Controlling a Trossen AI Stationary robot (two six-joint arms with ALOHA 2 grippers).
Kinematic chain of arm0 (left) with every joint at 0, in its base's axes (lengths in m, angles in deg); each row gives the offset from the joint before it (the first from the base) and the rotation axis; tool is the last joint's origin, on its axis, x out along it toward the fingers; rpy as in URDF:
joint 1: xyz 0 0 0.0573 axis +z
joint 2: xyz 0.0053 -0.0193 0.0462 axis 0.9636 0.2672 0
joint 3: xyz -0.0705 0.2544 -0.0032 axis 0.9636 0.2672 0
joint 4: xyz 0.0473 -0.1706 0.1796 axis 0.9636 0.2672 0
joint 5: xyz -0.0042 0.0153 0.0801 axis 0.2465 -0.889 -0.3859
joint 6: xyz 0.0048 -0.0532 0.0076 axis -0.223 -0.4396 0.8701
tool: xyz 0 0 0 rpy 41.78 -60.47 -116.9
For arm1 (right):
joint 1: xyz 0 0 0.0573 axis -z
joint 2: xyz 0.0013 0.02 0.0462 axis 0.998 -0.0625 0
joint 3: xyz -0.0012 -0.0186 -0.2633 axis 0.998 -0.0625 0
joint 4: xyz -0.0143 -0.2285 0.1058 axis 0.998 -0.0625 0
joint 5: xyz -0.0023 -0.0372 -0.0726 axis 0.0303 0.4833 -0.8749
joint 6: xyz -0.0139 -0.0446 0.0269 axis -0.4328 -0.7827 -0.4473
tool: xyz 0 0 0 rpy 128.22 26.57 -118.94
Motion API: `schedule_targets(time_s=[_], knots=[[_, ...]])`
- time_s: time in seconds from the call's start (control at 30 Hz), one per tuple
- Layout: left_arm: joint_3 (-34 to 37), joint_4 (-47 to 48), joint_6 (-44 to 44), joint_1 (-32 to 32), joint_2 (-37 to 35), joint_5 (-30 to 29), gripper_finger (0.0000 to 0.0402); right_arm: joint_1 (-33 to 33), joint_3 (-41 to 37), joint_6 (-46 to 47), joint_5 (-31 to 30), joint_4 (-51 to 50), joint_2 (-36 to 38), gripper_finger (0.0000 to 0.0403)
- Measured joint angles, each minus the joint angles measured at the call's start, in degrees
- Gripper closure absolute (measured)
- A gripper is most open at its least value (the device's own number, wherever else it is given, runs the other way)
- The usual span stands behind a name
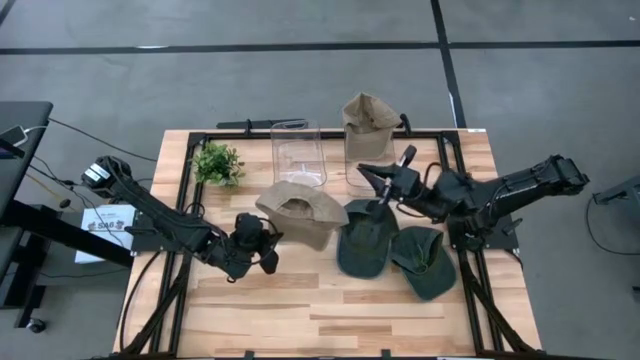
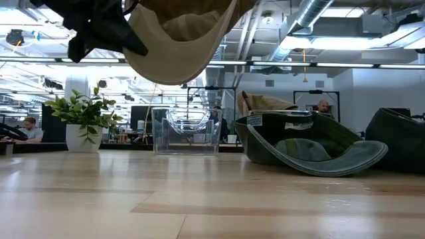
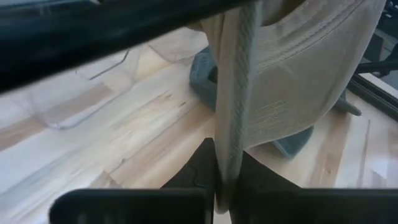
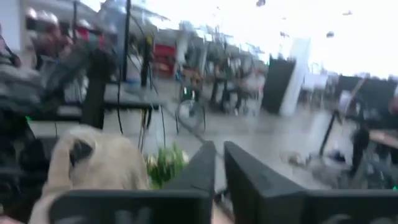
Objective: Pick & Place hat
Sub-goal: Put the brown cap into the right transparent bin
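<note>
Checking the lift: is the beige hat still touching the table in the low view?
No: the beige hat hangs from the left gripper, clear of the table.

The pale wooden tabletop (image 1: 300,310), edged by a black frame, carries a small green potted plant (image 1: 217,163) at its far left and a clear plastic bin (image 1: 298,153) just right of it. A second clear bin (image 1: 368,163) further right holds a tan hat (image 1: 369,113). Two dark green hats lie near the middle right, one (image 1: 362,243) touching the other (image 1: 428,261), which sits nearer the right edge.
</note>
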Motion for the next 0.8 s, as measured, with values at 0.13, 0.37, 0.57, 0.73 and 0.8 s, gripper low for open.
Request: schedule_targets(time_s=[0.13, 0.37, 0.57, 0.73, 0.8], knots=[[0.0, -5.3, 5.1, 1.1, 1.2, 0.0, 0.0389, 0.4, 0.0, -5.4, 0.3, 6.9, -1.6, 0.0397], [0.0, -17.4, 12.8, 3.6, 7.8, 3.0, 0.0389, 3.1, 5.2, -11.2, 0.8, 11.6, -10.5, 0.0402], [0.0, -21.2, 13.0, 4.3, 11.6, 3.5, 0.0387, 3.7, 12.0, -15.1, 1.1, 10.9, -18.3, 0.0403], [0.0, -22.3, 13.3, 3.9, 11.6, 3.1, 0.0386, 3.7, 16.0, -14.1, 4.3, 6.4, -23.0, 0.0403], [0.0, -23.7, 14.8, 3.5, 11.5, 2.6, 0.0386, 3.7, 16.5, -13.7, 4.3, 3.5, -24.3, 0.0403]])
